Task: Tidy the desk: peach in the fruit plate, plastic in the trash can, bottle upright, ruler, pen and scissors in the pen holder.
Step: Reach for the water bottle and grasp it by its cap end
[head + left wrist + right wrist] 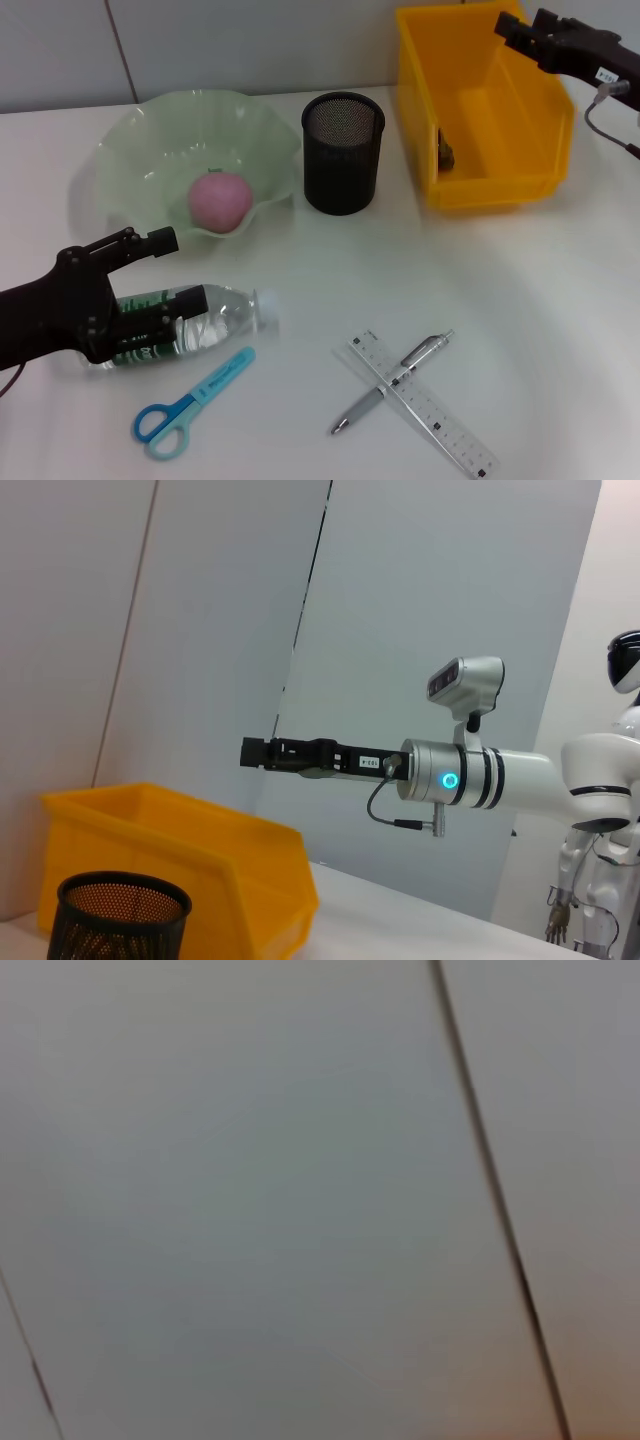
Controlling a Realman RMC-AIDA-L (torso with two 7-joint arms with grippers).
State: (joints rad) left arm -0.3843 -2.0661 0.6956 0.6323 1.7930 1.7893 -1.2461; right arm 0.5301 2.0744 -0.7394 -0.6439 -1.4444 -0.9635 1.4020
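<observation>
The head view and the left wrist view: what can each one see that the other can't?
Only the head view shows the peach in the fruit plate, the lying bottle with the left tool above it, the scissors, pen and ruler. Only the left wrist view shows a white humanoid robot far off. Both show the trash can, pen holder and right tool.

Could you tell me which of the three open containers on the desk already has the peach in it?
The fruit plate, the pale green ruffled dish, holds the peach; the pen holder and trash can do not.
</observation>
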